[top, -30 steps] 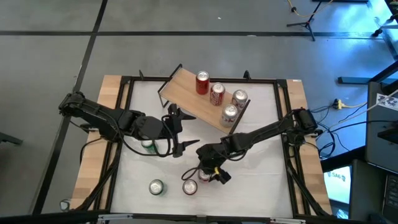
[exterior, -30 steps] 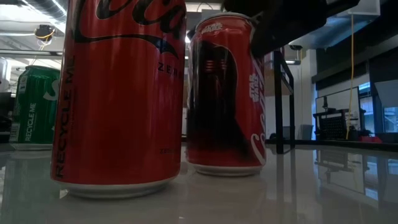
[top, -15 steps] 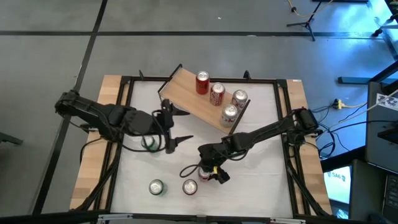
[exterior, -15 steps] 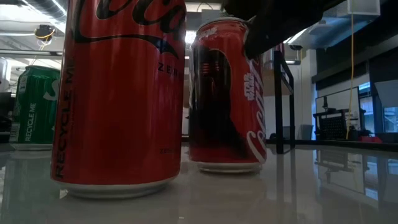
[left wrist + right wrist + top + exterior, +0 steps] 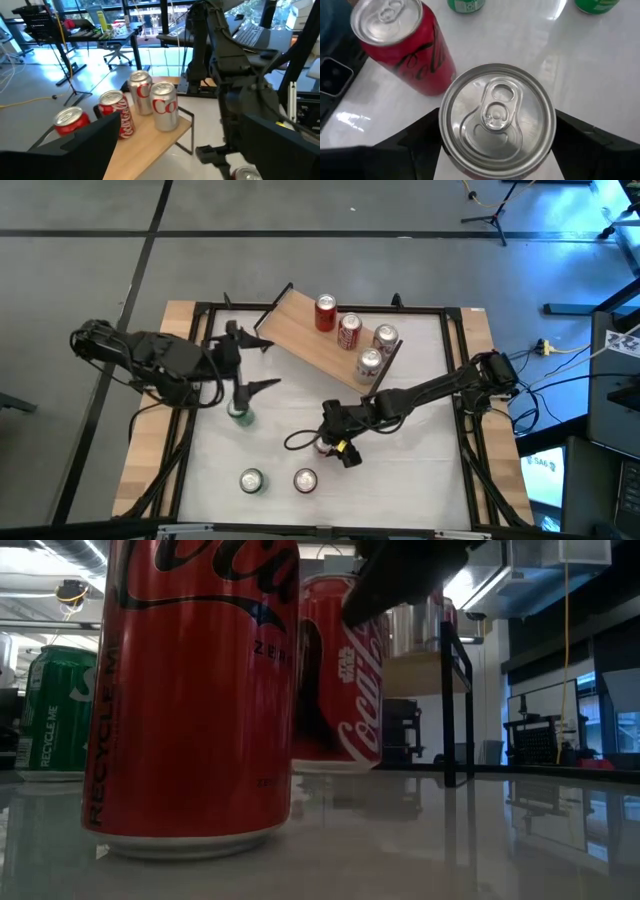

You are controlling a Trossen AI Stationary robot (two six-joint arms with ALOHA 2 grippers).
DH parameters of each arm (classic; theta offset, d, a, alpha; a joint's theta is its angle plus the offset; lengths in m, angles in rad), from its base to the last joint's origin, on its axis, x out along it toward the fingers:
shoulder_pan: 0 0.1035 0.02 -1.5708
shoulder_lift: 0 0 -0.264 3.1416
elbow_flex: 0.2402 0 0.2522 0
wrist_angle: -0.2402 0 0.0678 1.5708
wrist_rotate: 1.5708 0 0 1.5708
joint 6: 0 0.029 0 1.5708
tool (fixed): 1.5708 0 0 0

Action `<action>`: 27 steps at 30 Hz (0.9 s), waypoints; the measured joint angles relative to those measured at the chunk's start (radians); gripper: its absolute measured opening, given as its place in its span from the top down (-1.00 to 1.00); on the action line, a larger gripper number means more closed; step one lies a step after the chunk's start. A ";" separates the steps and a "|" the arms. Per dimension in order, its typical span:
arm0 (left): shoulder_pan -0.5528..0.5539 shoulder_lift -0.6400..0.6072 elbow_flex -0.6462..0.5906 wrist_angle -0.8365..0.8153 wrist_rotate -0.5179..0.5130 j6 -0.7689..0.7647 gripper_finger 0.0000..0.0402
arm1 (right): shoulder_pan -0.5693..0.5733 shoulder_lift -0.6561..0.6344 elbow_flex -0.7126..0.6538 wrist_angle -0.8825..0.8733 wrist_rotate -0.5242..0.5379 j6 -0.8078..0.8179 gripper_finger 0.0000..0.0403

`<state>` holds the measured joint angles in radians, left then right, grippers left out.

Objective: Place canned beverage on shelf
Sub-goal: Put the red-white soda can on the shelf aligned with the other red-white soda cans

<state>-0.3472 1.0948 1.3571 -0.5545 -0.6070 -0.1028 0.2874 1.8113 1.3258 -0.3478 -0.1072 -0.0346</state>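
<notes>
My right gripper (image 5: pixel 329 442) is shut on a red cola can (image 5: pixel 497 115), near the table's middle. In the low view the can (image 5: pixel 340 690) hangs clear of the table. The shelf (image 5: pixel 305 340), a light-wood board on black legs, stands slanted at the far middle with two red and two silver cans on it. My left gripper (image 5: pixel 264 365) is open and empty at the left, above and beside a green can (image 5: pixel 240 415); its wrist view shows the shelf (image 5: pixel 150 140) past the open fingers. My right gripper pinches the red can between its two fingers, on opposite sides of the wall just under the top rim (image 5: pixel 443 132). The fingers (image 5: pixel 410 147) come from above, pointing down. The can is upright, its tab end up, lifted clear of the table.
A red cola can (image 5: pixel 305 479) and a green can (image 5: pixel 250 480) stand near the front edge; the red one is close in the low view (image 5: pixel 195 690). A black cable (image 5: pixel 296 440) loops on the table by the right gripper. A black frame borders the table (image 5: pixel 455 380).
My right gripper has lifted the red can off the table and carried it a little toward the far edge; the can has turned about as it rose. My left gripper has drawn back toward the table's left and far edges, still open.
</notes>
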 joint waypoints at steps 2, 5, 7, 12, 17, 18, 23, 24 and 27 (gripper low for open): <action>-0.003 -0.019 0.000 -0.019 -0.019 0.000 -0.95 | 0.000 -0.001 0.000 0.004 0.010 0.013 -0.49; -0.007 -0.045 0.000 -0.066 -0.048 -0.001 -0.95 | 0.001 -0.001 0.000 0.008 0.043 0.047 -0.48; -0.010 -0.059 0.000 -0.103 -0.063 -0.012 -0.95 | 0.000 -0.001 0.000 0.024 0.069 0.065 -0.49; -0.010 -0.092 0.000 -0.214 -0.066 -0.097 -0.95 | 0.000 -0.001 0.001 0.080 0.127 0.120 -0.50; -0.009 -0.097 0.000 -0.343 -0.065 -0.197 -0.95 | 0.000 -0.001 0.001 0.141 0.228 0.188 -0.49; -0.009 -0.096 0.000 -0.370 -0.064 -0.215 -0.95 | 0.000 -0.001 0.002 0.152 0.252 0.206 -0.49; -0.009 -0.072 0.000 -0.480 -0.059 -0.313 -0.95 | 0.000 -0.002 0.002 0.197 0.391 0.328 -0.49; -0.009 -0.066 0.000 -0.490 -0.056 -0.327 -0.95 | 0.000 -0.003 0.002 0.199 0.421 0.353 -0.49; -0.009 -0.047 0.000 -0.510 -0.031 -0.341 -0.95 | 0.000 -0.003 0.002 0.197 0.487 0.420 -0.50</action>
<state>-0.3567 1.0482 1.3571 -1.0647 -0.6381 -0.4442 0.2871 1.8088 1.3281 -0.1507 0.3793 0.3855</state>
